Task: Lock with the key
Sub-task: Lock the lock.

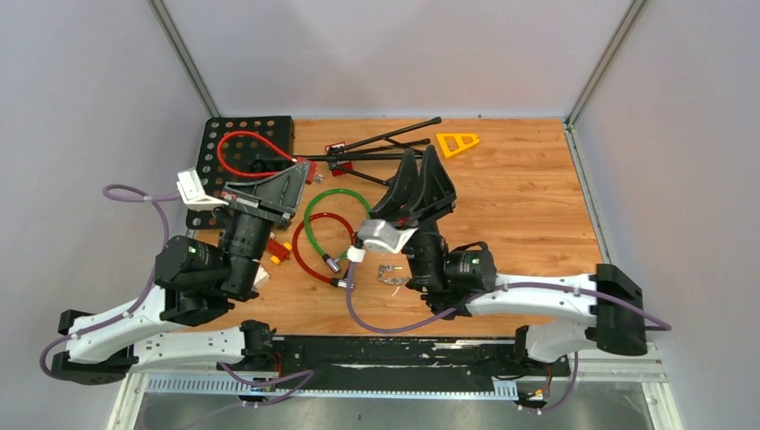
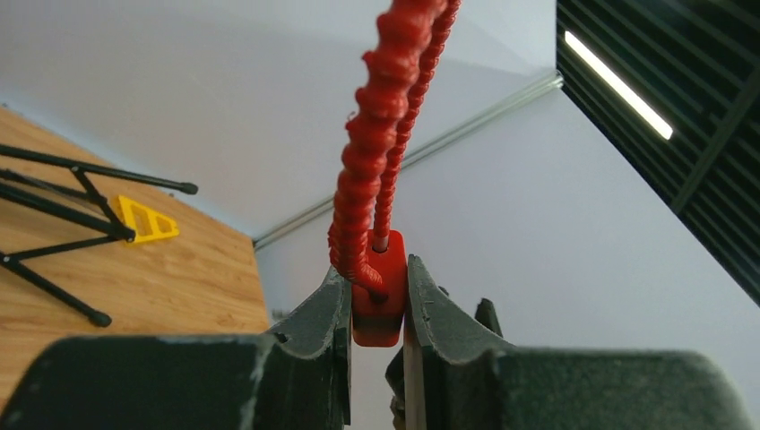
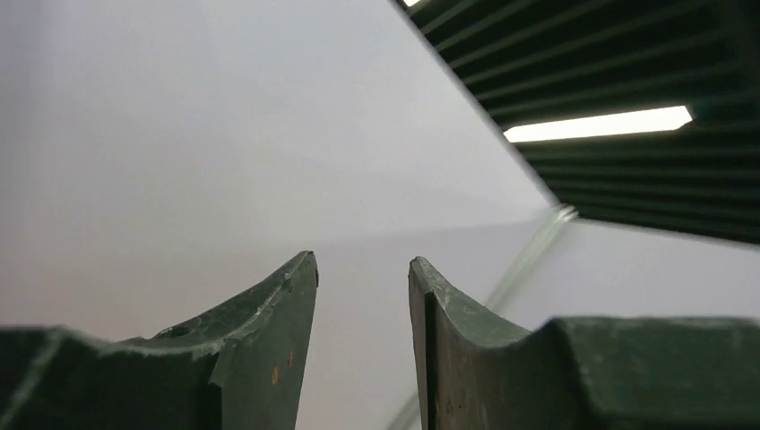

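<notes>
My left gripper (image 2: 378,285) is shut on the red lock body (image 2: 377,300), whose ribbed red cable (image 2: 372,134) rises from it. From above, the left gripper (image 1: 300,175) holds that lock (image 1: 306,170) beside the black board, and the red cable (image 1: 235,143) loops over the board. My right gripper (image 3: 363,264) is open with nothing between its fingers. It points upward, and from above the right gripper (image 1: 421,159) stands just right of the lock. A small metal key bunch (image 1: 388,274) lies on the table by the right wrist.
A black perforated board (image 1: 273,128) lies at the back left. An open black tripod (image 1: 381,145) and a yellow triangle (image 1: 457,143) lie at the back. A green cable lock (image 1: 333,213) and a dark red one (image 1: 305,260) lie mid-table, beside a small red and yellow piece (image 1: 278,252).
</notes>
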Controlling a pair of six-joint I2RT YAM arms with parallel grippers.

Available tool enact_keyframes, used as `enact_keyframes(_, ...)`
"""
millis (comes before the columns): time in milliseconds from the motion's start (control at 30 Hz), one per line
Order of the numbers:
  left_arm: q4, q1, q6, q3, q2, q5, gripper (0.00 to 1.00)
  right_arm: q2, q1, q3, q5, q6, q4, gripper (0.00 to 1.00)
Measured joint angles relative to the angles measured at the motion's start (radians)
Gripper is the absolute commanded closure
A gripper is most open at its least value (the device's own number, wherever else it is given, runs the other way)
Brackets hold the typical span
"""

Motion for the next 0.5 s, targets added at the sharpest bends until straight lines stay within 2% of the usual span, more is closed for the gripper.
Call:
enact_keyframes(100, 0.082, 0.000, 0.099, -0.018, -0.011, 0.065, 1.00, -0.093, 0.020, 0.021, 0.131, 0.274, -0.206, 0.57)
enact_keyframes(167, 0.118, 0.000, 0.164, -0.020, -0.010, 0.124, 1.00, -0.208, 0.007, 0.085, 0.130, 0.590, -0.550, 0.56)
enact_keyframes(233, 0.142, 0.000, 0.217, -0.020, -0.010, 0.178, 1.00, -0.319, -0.068, 0.182, 0.018, 0.946, -0.866, 0.54)
enact_keyframes(300, 0.163, 0.000, 0.265, -0.020, -0.010, 0.237, 1.00, -0.417, -0.169, 0.250, -0.109, 1.257, -1.060, 0.53)
enact_keyframes(400, 0.185, 0.000, 0.316, -0.020, -0.011, 0.320, 1.00, -0.494, -0.265, 0.324, -0.294, 1.600, -1.234, 0.51)
enact_keyframes(500, 0.201, 0.000, 0.357, -0.019, -0.010, 0.415, 1.00, -0.491, -0.286, 0.393, -0.517, 1.862, -1.332, 0.49)
